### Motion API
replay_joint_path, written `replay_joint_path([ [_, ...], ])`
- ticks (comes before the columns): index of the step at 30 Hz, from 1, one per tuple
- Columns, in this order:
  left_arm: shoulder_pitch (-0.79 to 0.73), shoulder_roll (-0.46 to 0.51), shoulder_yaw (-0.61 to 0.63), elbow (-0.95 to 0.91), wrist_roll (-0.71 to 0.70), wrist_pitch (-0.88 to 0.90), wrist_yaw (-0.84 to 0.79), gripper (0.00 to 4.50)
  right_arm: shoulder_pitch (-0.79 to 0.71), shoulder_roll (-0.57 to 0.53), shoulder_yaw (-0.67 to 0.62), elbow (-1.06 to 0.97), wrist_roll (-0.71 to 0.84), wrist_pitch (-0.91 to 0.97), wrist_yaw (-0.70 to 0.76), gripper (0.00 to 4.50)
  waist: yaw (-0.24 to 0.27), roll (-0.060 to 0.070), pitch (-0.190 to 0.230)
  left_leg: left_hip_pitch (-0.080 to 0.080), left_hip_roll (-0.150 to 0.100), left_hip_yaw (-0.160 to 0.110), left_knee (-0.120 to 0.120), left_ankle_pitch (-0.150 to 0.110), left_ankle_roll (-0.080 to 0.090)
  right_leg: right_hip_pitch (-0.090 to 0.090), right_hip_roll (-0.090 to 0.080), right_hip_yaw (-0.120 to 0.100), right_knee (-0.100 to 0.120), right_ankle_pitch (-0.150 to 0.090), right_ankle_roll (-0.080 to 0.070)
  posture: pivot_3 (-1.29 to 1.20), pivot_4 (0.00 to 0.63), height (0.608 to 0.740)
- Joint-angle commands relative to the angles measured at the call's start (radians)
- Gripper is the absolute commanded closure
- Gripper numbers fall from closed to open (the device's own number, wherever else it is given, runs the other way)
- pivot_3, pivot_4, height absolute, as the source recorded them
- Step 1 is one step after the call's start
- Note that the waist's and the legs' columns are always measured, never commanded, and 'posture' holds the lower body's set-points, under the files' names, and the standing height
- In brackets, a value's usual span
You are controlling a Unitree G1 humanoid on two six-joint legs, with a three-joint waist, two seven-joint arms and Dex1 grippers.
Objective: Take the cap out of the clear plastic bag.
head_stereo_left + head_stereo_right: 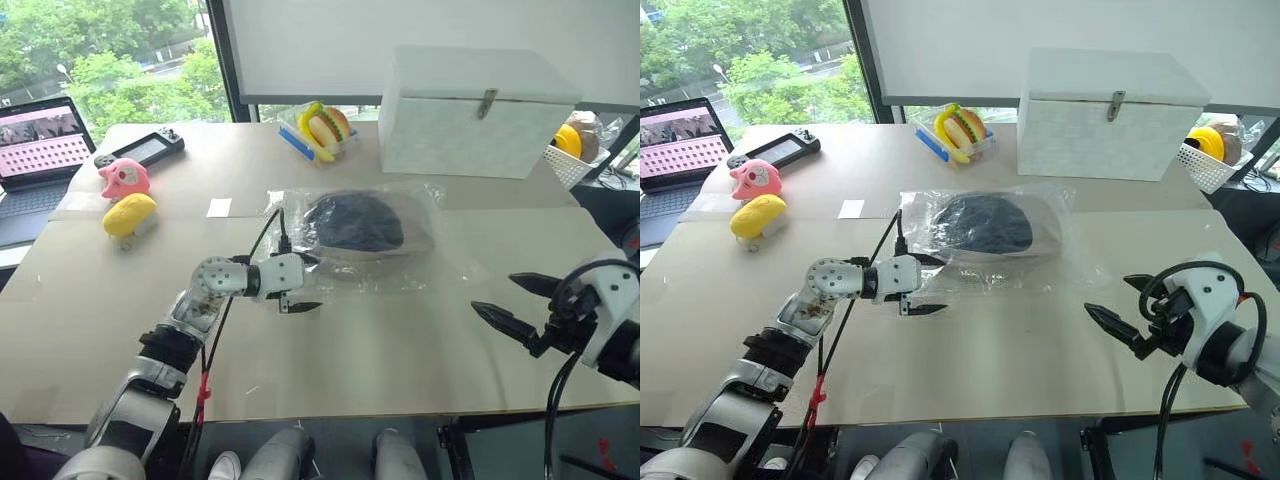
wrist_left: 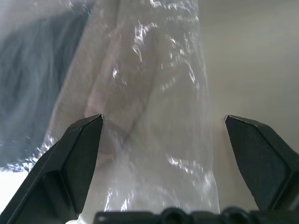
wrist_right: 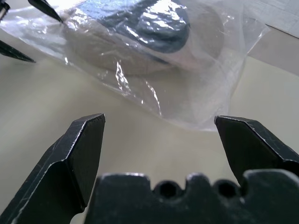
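The cap [image 1: 355, 222], dark crown with a tan brim, lies flat inside the clear plastic bag [image 1: 445, 262] in the middle of the table. My left gripper [image 1: 311, 282] is open at the bag's near left edge. In the left wrist view a strip of the bag [image 2: 159, 93] and the cap's tan brim [image 2: 117, 88] lie between its spread fingers [image 2: 79, 158]. My right gripper [image 1: 493, 293] hangs open to the right of the bag, apart from it, pointing toward it. The right wrist view looks across bare table at the bag [image 3: 187, 98] and the cap [image 3: 145, 23].
A white box [image 1: 470, 110] stands behind the bag, with a wrapped toy burger [image 1: 325, 128] to its left. A pink plush [image 1: 125, 178], a yellow plush [image 1: 130, 213], a game controller [image 1: 145, 148] and a laptop [image 1: 40, 150] sit at the far left. A white basket [image 1: 575, 160] is far right.
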State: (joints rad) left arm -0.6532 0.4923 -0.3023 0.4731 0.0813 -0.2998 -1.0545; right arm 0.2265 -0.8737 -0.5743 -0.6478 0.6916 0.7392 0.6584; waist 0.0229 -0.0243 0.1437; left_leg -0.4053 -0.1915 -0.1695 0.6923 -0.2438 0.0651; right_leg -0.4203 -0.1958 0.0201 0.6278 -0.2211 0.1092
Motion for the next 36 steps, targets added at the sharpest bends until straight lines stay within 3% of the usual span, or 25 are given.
replay_joint_path([
  [1,-0.060,0.018,0.010,0.127,-0.020,-0.107,-0.067,0.02,0.011,0.006,-0.064,-0.046,0.022,0.014,-0.009,0.00,0.001,0.000,0.000,0.000,0.000,0.000,0.000,0.000,0.000,0.000,0.000,0.000,0.000,0.000,0.000,0.00,0.150,0.737],
  [7,-0.231,-0.045,0.048,0.353,-0.031,-0.137,-0.040,0.02,0.017,0.016,-0.066,-0.060,0.026,0.022,-0.016,0.00,0.004,0.000,0.000,0.000,0.000,0.000,0.000,0.000,0.000,0.000,0.000,0.000,-0.001,0.000,0.000,0.00,0.150,0.737],
  [11,-0.327,-0.148,0.061,0.363,-0.049,-0.104,-0.019,0.02,0.012,0.022,-0.052,-0.065,0.027,0.024,-0.017,0.00,0.015,-0.001,0.000,-0.002,-0.001,0.000,0.002,-0.001,0.001,0.000,-0.001,-0.001,-0.001,0.000,0.001,0.00,0.150,0.737],
  [17,-0.228,-0.184,-0.029,0.184,0.099,-0.145,0.102,0.02,0.002,0.021,-0.048,-0.069,0.037,0.028,-0.021,0.00,-0.003,-0.001,0.000,-0.003,0.000,0.003,0.002,0.002,-0.004,0.000,-0.003,0.001,-0.002,0.000,0.003,0.00,0.150,0.737],
  [24,-0.131,-0.238,-0.086,0.044,0.282,0.031,0.336,0.02,0.013,0.026,-0.055,-0.080,0.049,0.023,-0.021,0.00,-0.001,-0.001,0.000,-0.002,-0.001,0.003,0.001,-0.001,0.002,0.000,-0.003,0.000,-0.002,0.000,0.003,0.00,0.150,0.737],
  [28,-0.146,-0.285,-0.115,0.071,0.399,0.138,0.502,0.02,0.015,0.031,-0.055,-0.081,0.052,0.021,-0.022,0.00,0.014,-0.001,0.000,-0.001,-0.001,0.004,0.002,-0.001,0.002,0.001,-0.003,0.000,-0.002,0.000,0.003,0.00,0.150,0.737],
  [36,-0.177,-0.368,-0.134,0.168,0.453,0.272,0.641,0.02,0.028,0.040,-0.074,-0.088,0.055,0.018,-0.022,0.00,0.018,-0.001,0.000,-0.001,-0.001,0.004,0.002,-0.001,0.002,0.000,-0.003,0.000,-0.001,0.000,0.003,0.00,0.150,0.737],
])
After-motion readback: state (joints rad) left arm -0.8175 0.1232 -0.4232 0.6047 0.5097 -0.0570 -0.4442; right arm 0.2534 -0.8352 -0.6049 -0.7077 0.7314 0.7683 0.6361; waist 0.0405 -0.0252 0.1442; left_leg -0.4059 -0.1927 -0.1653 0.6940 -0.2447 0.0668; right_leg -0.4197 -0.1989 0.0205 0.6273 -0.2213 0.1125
